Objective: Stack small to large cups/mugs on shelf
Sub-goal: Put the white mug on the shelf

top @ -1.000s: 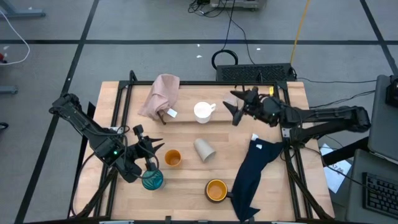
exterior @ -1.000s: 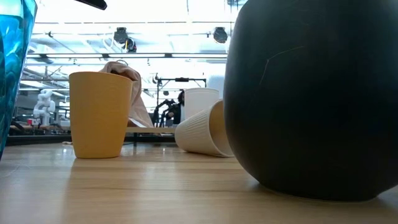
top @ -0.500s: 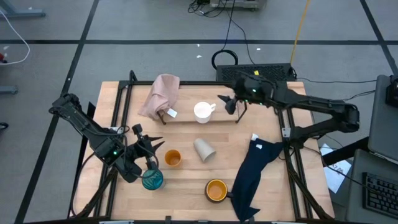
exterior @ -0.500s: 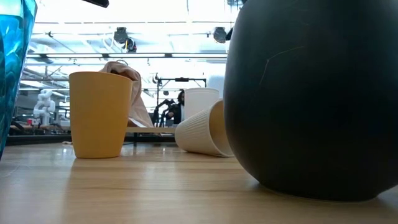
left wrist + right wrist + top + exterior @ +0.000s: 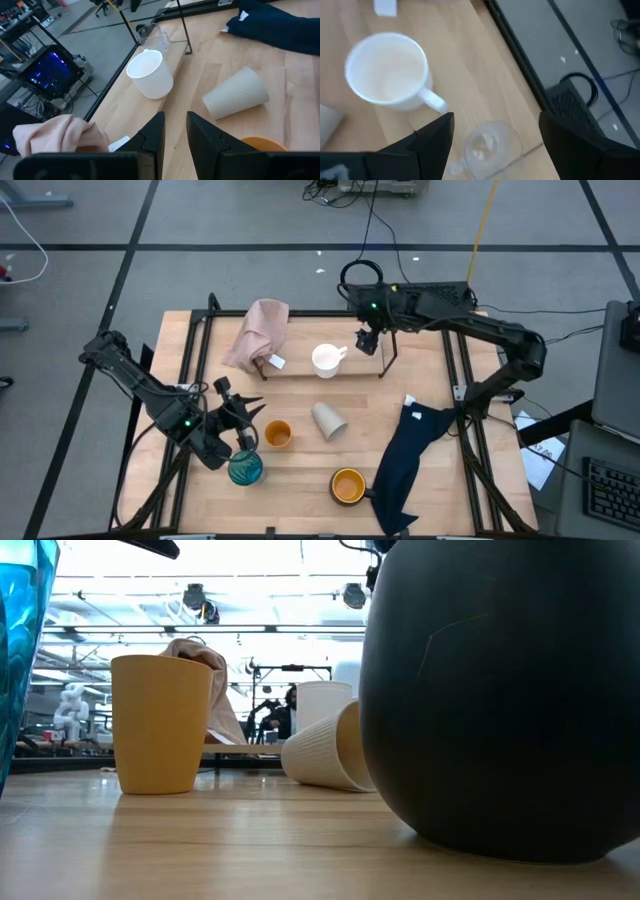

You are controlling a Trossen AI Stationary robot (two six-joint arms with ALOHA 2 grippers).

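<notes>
1. White handled mug [image 5: 325,359]: smooth, glossy, round-mouthed, upright on the raised wooden shelf [image 5: 300,490] at the far side, handle toward the right arm.
2. Tiny clear cup [image 5: 487,146]: transparent, thin-walled, standing just beside the mug's handle, directly between the right gripper's spread fingers in the right wrist view.
3. Beige cup [image 5: 329,420]: ribbed, tapered, lying on its side near the table's middle.
4. Small orange cup [image 5: 277,434]: matte, straight-sided, upright, just beside the left gripper.
5. Teal glass [image 5: 245,468]: translucent, faceted surface, upright near the front left edge, close to the left gripper.
6. Wider orange-yellow mug [image 5: 347,485]: round, dark outside, orange within, upright at the front, touching the navy cloth [image 5: 405,460], which lies crumpled in a long strip.
7. Pink cloth [image 5: 259,332]: soft, bunched, draped at the far left end of the shelf [image 5: 385,355], whose thin black rods stand around the white mug.
8. Right gripper [image 5: 367,343]: arm stretched across the far edge, pincer pointing down over the clear cup, fingers wide apart, gripping nothing.
9. Left gripper [image 5: 243,427]: arm folded low at the front left, pincer narrow with a slim gap, empty, aimed toward the white mug.
</notes>
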